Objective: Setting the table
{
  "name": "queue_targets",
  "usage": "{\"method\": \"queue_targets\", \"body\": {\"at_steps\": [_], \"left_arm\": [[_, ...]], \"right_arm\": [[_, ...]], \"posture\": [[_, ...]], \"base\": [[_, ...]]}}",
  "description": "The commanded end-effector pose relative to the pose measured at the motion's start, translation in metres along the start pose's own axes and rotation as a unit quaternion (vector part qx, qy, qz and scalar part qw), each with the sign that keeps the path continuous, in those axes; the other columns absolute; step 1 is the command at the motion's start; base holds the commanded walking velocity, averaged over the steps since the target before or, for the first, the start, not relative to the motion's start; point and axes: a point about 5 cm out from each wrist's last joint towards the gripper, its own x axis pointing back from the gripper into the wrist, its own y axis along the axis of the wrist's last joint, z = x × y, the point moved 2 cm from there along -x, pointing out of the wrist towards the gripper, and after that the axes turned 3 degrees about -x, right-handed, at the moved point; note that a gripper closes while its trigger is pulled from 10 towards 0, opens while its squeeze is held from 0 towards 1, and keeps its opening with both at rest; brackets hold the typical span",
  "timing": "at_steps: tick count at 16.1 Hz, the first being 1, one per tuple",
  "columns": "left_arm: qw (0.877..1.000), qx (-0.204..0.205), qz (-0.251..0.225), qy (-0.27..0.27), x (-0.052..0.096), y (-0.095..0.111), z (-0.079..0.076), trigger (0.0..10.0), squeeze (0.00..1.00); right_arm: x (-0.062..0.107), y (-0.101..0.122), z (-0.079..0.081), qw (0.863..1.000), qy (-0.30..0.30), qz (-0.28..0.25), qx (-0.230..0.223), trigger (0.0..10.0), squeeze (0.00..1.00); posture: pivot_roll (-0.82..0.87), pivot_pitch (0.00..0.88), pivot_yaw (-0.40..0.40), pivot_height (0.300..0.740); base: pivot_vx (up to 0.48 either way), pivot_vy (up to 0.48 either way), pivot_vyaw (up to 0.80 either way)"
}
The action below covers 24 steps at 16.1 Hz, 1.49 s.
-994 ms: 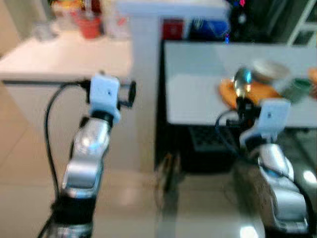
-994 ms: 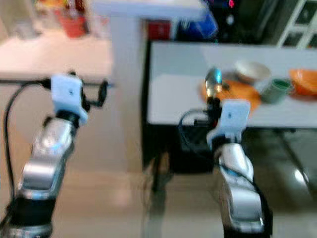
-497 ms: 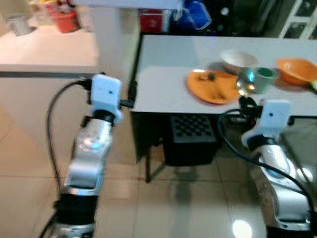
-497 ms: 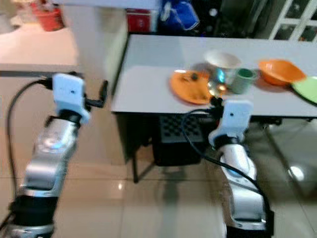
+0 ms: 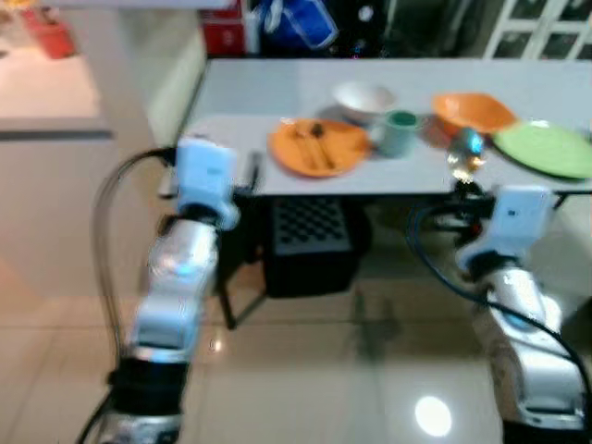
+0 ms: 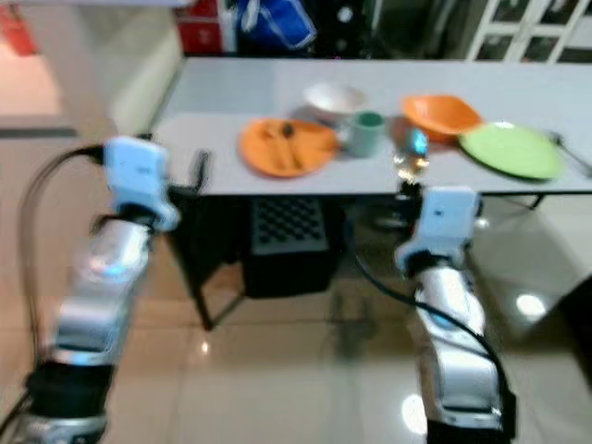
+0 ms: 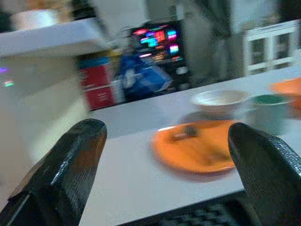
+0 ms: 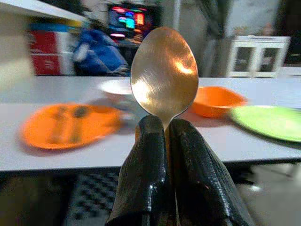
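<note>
Right end effector (image 8: 167, 136) is clamped on a metal spoon (image 8: 164, 75); the handle is pinched between the two black fingers (image 8: 146, 174) and the bowl is held upright above the tips. In the head views the spoon (image 5: 465, 153) is seen raised in front of the near edge of the desk (image 5: 277, 102), close to the orange bowl (image 5: 472, 111) and the green plate (image 5: 546, 150).

Left end effector (image 7: 164, 155) is held with fingers (image 7: 66, 165) wide apart, nothing gripped, and is pointed at the desk's near edge beside the orange plate (image 7: 200, 150). In the head views it is seen at the desk's left corner (image 5: 252, 174).

Items laid out on the white desk, left to right: orange plate (image 5: 317, 146) with dark cutlery-like pieces on it (too blurred to identify), white bowl (image 5: 363, 95) behind it, teal cup (image 5: 400, 131) just beside the plate, orange bowl, green plate. A thin utensil-like item is visible just right of the green plate in the right eye view, too small to be identified.

A black perforated crate (image 5: 310, 242) is seen on the floor under the desk. A blue bag (image 5: 296, 20) and a red box (image 5: 222, 37) are seen beyond the desk's far side. Floor is glossy tile (image 5: 351, 370). Head views are slightly blurred.
</note>
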Motion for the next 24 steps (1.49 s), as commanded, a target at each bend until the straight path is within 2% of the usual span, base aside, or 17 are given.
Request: {"method": "queue_targets", "body": {"at_steps": [1, 17, 19, 21, 24], "left_arm": [[1.000, -0.008, -0.006, 0.011, -0.002, 0.003, 0.009, 10.0, 0.00], [1.000, -0.013, -0.008, -0.001, -0.002, 0.005, 0.006, 10.0, 0.00], [1.000, -0.025, -0.004, -0.009, 0.001, 0.002, 0.005, 10.0, 0.00], [1.000, -0.018, 0.014, -0.008, 0.004, -0.003, 0.005, 10.0, 0.00], [1.000, -0.017, 0.000, -0.021, 0.003, 0.002, 0.001, 10.0, 0.00]], "right_arm": [[-0.002, 0.006, 0.003, 1.000, 0.002, -0.011, -0.002, 10.0, 0.00], [0.000, 0.007, 0.003, 1.000, -0.005, -0.013, -0.006, 10.0, 0.00], [0.001, 0.006, 0.004, 1.000, -0.006, -0.013, -0.011, 10.0, 0.00], [0.001, 0.003, 0.003, 0.999, -0.013, 0.002, -0.031, 10.0, 0.00], [-0.002, -0.005, 0.002, 0.999, -0.019, 0.027, -0.036, 10.0, 0.00]], "posture": [[-0.03, 0.000, 0.017, 0.740], [-0.03, 0.000, 0.036, 0.740], [-0.04, 0.000, 0.038, 0.740], [-0.03, 0.000, 0.036, 0.740], [-0.03, 0.000, 0.033, 0.740]], "base": [[0.000, -0.480, 0.00], [0.000, -0.480, 0.00], [0.000, -0.441, 0.00], [0.000, 0.000, 0.00], [0.000, 0.000, 0.00]]}}
